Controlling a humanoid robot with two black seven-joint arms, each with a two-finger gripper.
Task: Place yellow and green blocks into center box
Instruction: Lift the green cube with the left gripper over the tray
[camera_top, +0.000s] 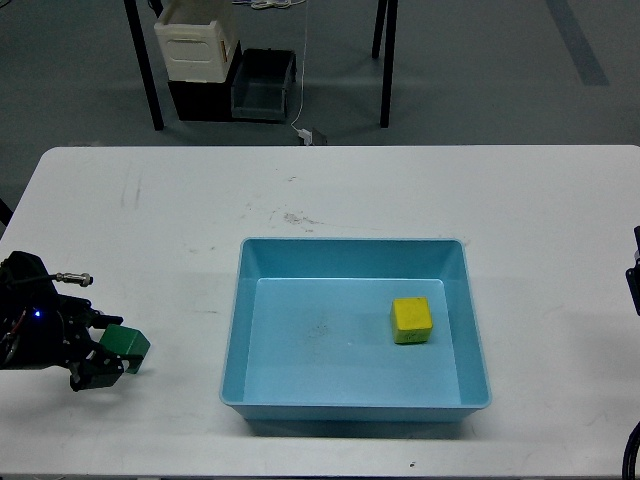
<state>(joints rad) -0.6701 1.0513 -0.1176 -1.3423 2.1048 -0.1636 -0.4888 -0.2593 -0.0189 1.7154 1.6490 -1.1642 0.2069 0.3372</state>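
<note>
— White desk (330, 190), scuffed near the middle, grey floor beyond with a cream crate (196, 45) and dark bin (264, 85) under another table. Where are the blocks?

— Yellow block (411, 320) already down inside the center box (350, 398), right of middle, apart from the walls. Green block (126, 347) well left of the box, out on the desk side, clamped between the fingers of the left end effector (108, 358).

— Right end effector?

— Only a dark sliver at the right edge; can't tell.

— Handling?

— Probably light and stiff, matte faces, so little slip (a judgement only). Best taken across two opposite flat faces, at mid-height.

— Orientation?

— Cubes, so no long axis to speak of. Green one turned a little askew to the desk edge, top face tipped slightly; yellow one nearly square to the box walls.
</note>
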